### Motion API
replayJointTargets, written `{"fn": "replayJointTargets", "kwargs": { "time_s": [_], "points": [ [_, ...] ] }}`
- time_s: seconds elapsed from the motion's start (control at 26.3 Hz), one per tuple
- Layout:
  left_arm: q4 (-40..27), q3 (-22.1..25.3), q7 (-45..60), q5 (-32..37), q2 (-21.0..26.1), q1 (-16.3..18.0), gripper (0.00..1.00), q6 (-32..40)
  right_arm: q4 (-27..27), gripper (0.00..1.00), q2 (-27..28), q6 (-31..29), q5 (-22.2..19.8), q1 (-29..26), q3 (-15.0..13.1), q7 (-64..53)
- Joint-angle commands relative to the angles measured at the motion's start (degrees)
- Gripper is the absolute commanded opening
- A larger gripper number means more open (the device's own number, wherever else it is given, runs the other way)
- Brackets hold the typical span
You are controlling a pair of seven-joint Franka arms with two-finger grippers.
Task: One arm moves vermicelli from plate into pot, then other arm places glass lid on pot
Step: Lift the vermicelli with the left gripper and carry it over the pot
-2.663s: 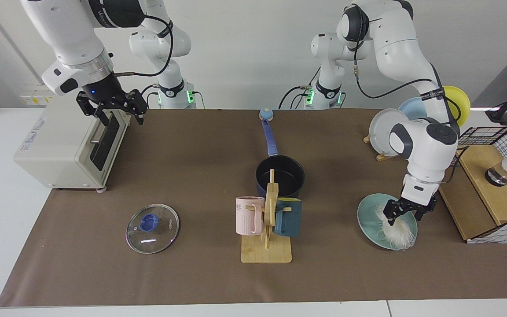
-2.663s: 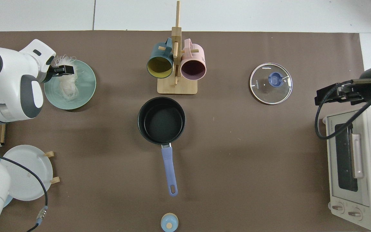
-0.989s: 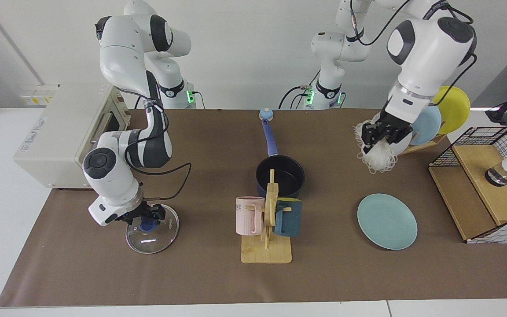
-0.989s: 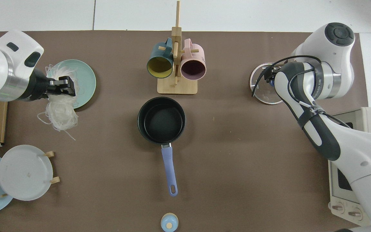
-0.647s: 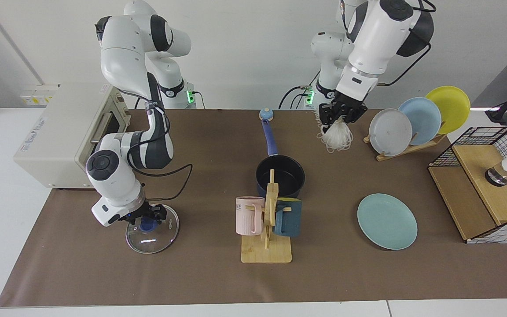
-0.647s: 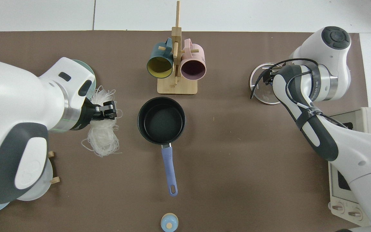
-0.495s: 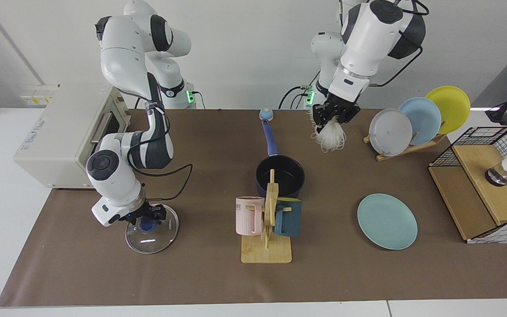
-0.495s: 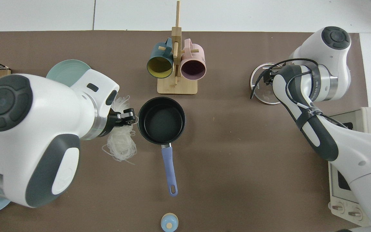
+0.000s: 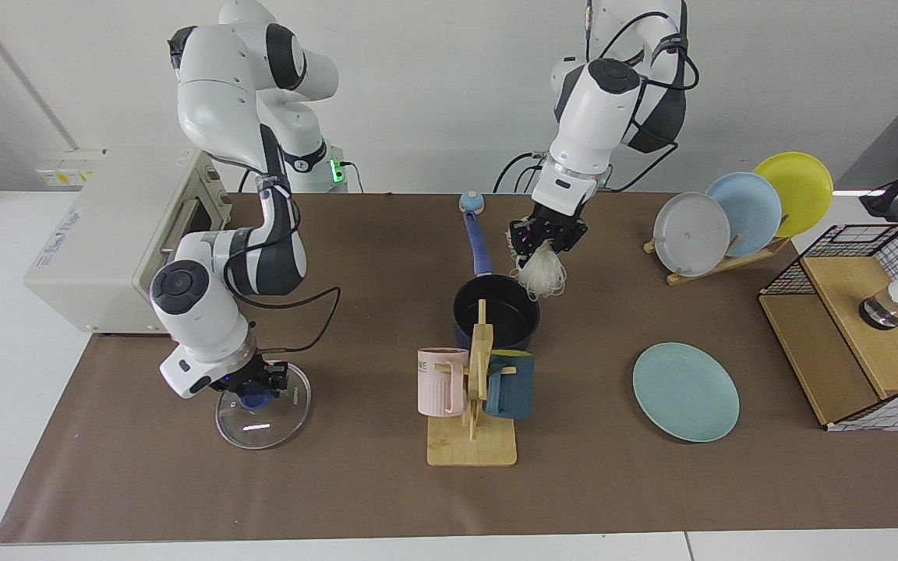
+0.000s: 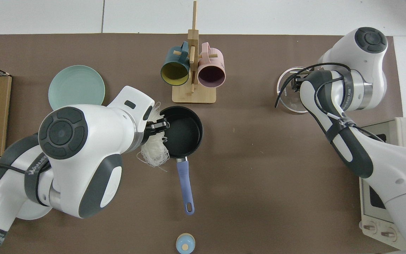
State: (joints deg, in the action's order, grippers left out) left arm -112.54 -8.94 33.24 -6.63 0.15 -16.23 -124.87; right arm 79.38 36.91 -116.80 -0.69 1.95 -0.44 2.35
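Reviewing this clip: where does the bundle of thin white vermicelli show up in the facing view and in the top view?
Facing view: the bundle of thin white vermicelli hangs from the left gripper, just above the far rim of the dark navy saucepan, centre of picture.
Top view: the vermicelli droops over the saucepan's rim nearest the teal-green plate, left of centre.
Shared landmark: the saucepan's long blue handle.

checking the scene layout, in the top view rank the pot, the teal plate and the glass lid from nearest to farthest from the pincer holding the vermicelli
From the left pincer, shut on the vermicelli:
1. The pot, right beside it; the pincer is at its rim.
2. The plate, bare, toward the view's upper left.
3. The glass lid, far across at the view's right, under the right pincer.
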Motion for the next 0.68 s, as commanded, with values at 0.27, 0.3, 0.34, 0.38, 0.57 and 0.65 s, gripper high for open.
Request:
{"fn": "replayJointTargets", "kwargs": {
  "time_s": [0.27, 0.3, 0.34, 0.38, 0.57, 0.65],
  "points": [
    [-0.2, -0.8, 3.8, -0.2, 7.6, -2.1, 0.0, -9.0, 1.2, 0.0, -7.5, 5.2, 0.6, 0.4, 0.5, -1.3],
    [0.0, -0.9, 3.9, 0.0, 9.0, -2.3, 0.0, -9.8, 1.3, 0.0, -8.4, 5.8, 0.6, 0.4, 0.5, -1.3],
    [0.1, -1.2, 4.0, 0.3, 10.6, -2.6, 0.0, -11.2, 1.5, 0.0, -9.4, 6.4, 0.6, 0.4, 0.5, -1.4],
    [0.1, -1.5, 4.5, 0.4, 11.9, -2.7, 0.0, -12.5, 1.6, 0.0, -10.4, 6.9, 0.6, 0.5, 0.5, -1.3],
    [-0.6, -1.6, 5.5, 1.4, 13.4, -2.9, 0.07, -14.2, 1.7, 0.0, -15.3, 12.9, 0.6, 0.5, 0.5, -1.3],
    [-0.6, -1.6, 5.5, 1.4, 14.0, -3.0, 0.2, -14.5, 1.7, 0.0, -17.2, 16.0, 0.6, 0.4, 0.5, -1.5]
  ]
}}
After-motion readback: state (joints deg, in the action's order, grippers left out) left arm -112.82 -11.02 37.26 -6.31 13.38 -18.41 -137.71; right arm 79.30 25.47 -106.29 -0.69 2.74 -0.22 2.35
